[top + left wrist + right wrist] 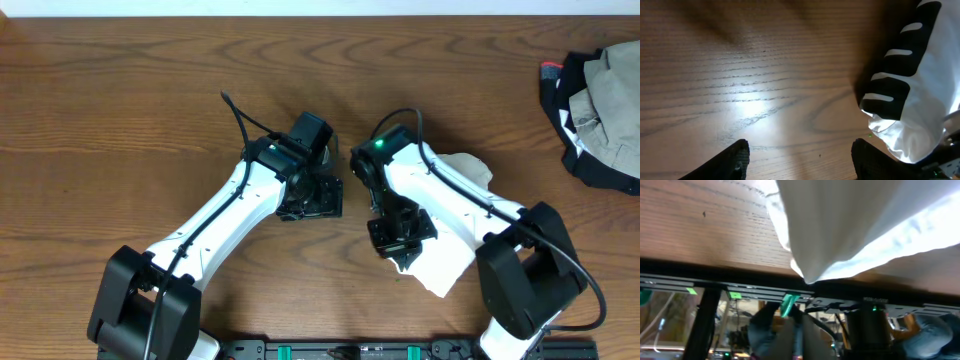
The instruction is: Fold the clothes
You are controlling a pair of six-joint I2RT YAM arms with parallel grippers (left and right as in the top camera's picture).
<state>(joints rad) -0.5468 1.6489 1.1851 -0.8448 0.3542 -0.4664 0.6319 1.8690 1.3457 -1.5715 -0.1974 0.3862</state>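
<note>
Right gripper (398, 243) is pinching the white striped garment (445, 262) near the desk's (150, 120) front edge; left gripper (800, 154) is hovering half-open, empty.

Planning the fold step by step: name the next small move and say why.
Probably slide the left gripper to the striped edge of the shirt and close on it: its jaws stand open over bare table, the shirt lies beside them, and the right gripper is shut over the shirt.
</note>
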